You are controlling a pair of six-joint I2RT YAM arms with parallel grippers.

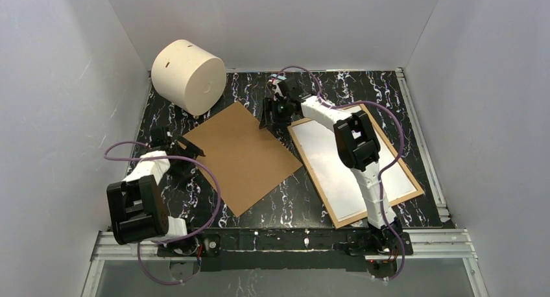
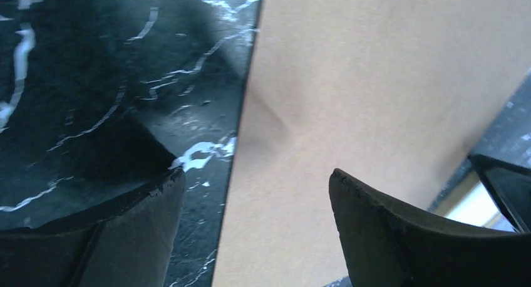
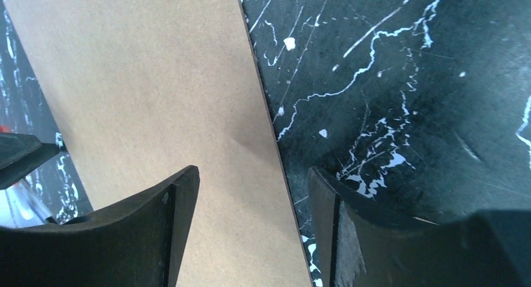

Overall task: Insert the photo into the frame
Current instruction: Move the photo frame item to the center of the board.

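Note:
The frame (image 1: 390, 149), with thin light-wood edges and a white surface inside, lies flat on the right of the table under my right arm. The photo of the cat is not in view. A plain brown backing board (image 1: 240, 155) lies in the middle. My left gripper (image 1: 178, 144) is open at the board's left corner; in the left wrist view (image 2: 257, 180) its jaws straddle the board's edge (image 2: 376, 80). My right gripper (image 1: 269, 118) is open at the board's far right edge; in the right wrist view (image 3: 253, 180) its jaws straddle the board's edge (image 3: 144, 80).
A large cream cylinder (image 1: 188, 75) lies on its side at the back left. The black marbled table (image 1: 363, 89) is closed in by white walls on three sides. A metal rail (image 1: 421, 141) runs along the right edge.

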